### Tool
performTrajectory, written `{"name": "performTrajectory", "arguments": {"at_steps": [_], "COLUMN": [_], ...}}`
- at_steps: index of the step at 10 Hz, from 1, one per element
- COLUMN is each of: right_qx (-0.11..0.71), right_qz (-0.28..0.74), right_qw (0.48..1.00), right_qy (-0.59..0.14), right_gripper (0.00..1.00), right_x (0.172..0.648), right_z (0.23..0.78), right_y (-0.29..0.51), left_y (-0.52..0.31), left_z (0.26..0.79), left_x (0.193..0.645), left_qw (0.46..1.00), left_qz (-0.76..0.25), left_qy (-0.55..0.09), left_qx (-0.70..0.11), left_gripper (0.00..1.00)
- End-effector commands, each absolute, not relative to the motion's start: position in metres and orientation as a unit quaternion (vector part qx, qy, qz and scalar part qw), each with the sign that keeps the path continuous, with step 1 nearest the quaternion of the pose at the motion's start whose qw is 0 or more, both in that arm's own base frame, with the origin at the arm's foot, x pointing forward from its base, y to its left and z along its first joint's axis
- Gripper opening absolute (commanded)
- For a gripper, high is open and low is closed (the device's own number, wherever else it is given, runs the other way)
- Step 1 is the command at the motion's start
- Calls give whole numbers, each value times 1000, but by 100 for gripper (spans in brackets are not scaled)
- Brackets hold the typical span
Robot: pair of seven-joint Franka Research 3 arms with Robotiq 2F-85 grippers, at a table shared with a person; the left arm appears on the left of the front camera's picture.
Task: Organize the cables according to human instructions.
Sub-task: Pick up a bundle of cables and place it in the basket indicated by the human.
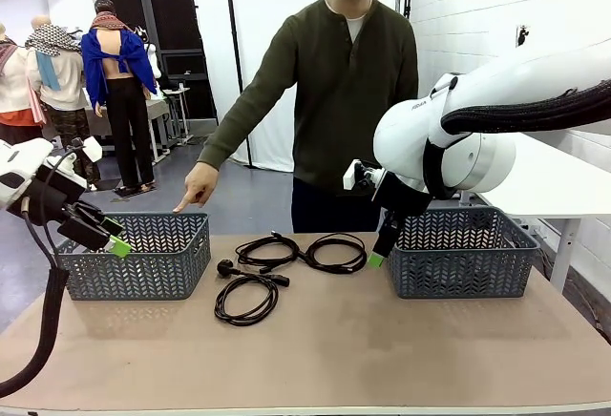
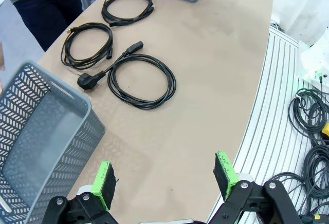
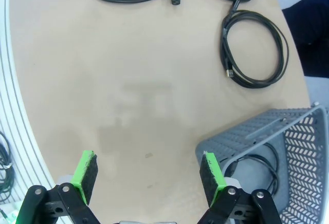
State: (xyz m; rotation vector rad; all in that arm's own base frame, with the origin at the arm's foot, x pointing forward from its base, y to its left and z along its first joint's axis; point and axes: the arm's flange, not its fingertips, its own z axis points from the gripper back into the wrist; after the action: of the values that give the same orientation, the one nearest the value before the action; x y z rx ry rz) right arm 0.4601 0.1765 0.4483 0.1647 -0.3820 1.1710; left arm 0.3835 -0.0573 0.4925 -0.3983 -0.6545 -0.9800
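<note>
Three black cables lie coiled mid-table: a large loop with a chunky plug (image 1: 246,300) (image 2: 141,80), a second (image 1: 267,251) (image 2: 87,44) and a third (image 1: 336,252) (image 2: 127,5) (image 3: 254,49). Another cable (image 3: 259,161) lies inside the right grey basket (image 1: 463,252) (image 3: 288,131). The human stands at the far side, one hand (image 1: 199,187) pointing down above the left grey basket (image 1: 134,256) (image 2: 41,131). My left gripper (image 1: 116,238) (image 2: 164,179) hovers open at that basket's near left corner. My right gripper (image 1: 379,252) (image 3: 149,175) hangs open and holds nothing at the right basket's left wall.
The right arm's thick corrugated hose (image 1: 535,111) runs overhead at the right. Loose cords (image 2: 313,131) lie on a ribbed metal platform past the table's near edge. Bare tabletop (image 1: 382,349) stretches in front of the cables.
</note>
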Motion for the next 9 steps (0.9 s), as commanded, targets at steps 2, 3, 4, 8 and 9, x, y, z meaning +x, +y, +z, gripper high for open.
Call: {"name": "performTrajectory", "arguments": {"at_steps": [2, 3, 4, 8, 9], "right_qx": [75, 75, 75, 75, 75], "right_qz": [546, 546, 546, 546, 546], "right_qw": [815, 815, 815, 815, 815], "right_qy": [-180, -180, -180, -180, -180], "right_gripper": [100, 100, 100, 100, 100], "right_x": [461, 461, 461, 461, 461], "right_z": [450, 450, 450, 450, 450], "right_y": [177, 177, 177, 177, 177], "left_y": [-55, -55, -55, -61, -66], "left_z": [492, 492, 492, 492, 493], "left_x": [386, 386, 386, 387, 390], "left_qw": [805, 805, 805, 808, 801], "left_qz": [-466, -466, -466, -473, -489], "left_qy": [-312, -312, -312, -302, -301], "left_qx": [-194, -194, -194, -180, -171], "left_gripper": [100, 100, 100, 100, 100]}}
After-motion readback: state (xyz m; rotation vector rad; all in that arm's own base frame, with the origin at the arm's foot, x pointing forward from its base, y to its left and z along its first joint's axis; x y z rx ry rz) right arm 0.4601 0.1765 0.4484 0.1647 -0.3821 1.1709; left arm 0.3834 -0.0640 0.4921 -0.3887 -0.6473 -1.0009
